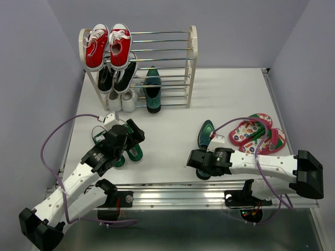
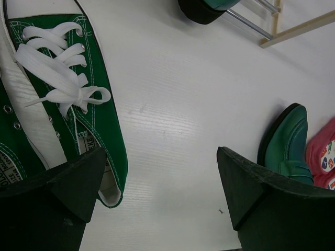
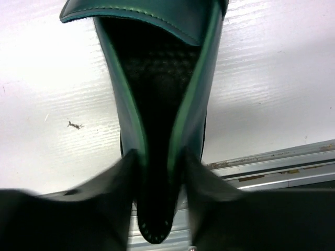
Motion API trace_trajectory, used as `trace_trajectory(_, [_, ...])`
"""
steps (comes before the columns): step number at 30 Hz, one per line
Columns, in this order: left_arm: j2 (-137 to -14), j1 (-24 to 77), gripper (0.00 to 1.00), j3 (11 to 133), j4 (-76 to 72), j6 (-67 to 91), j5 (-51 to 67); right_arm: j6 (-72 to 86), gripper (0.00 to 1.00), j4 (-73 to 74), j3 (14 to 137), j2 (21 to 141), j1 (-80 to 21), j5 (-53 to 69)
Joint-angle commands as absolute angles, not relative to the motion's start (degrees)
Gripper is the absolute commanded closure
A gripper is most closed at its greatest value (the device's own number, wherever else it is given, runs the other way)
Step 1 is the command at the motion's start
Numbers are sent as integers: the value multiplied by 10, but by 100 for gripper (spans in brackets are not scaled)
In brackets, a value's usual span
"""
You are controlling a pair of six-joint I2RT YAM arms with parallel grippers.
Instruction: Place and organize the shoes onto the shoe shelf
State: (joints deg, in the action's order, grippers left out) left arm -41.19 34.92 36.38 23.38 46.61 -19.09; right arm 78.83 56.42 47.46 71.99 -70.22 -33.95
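One dark green loafer (image 1: 205, 137) lies on the table with its heel toward me. My right gripper (image 1: 201, 162) is shut on that heel, a finger pressed on each side of the loafer (image 3: 157, 78). The other loafer (image 1: 153, 91) stands on the shoe shelf (image 1: 192, 63), low down. The green sneakers (image 1: 133, 151) lie at the left, partly under my left gripper (image 1: 129, 137). The left gripper (image 2: 162, 178) is open over bare table, one finger next to a sneaker (image 2: 68, 104). The red-strapped flip-flops (image 1: 256, 135) lie at the right.
Red sneakers (image 1: 107, 44) sit on the shelf's top tier, black sneakers (image 1: 118, 76) below them, and white shoes (image 1: 121, 99) at the bottom left. The table's metal front rail (image 3: 272, 167) runs right behind the held loafer's heel.
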Motion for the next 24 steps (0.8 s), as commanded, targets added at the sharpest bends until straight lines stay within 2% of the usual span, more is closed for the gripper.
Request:
trace_trajectory(1, [-406,352,1,360,224,466,-202,804,73,569,480,712,-708,-391])
trace_trajectory(2, [-406,352,1,360,224,466,-202,801,78,572,482,710,-708,-393])
trace_trajectory(3, [-406,352,1,360,224,467,-202,785,99,575,489,708,-708,-400])
trace_trajectory(12, [-408,352,1,359,225,467,-207,613,99,532,530,680,-708,-431])
trace_trajectory(20, [-409,352,1,361,229,468,-213,558,99,487,558,672,-708,-464])
trace_trajectory(24, [-410,352,1,361,228,469,-212,514,99,418,557,660,-708,-457])
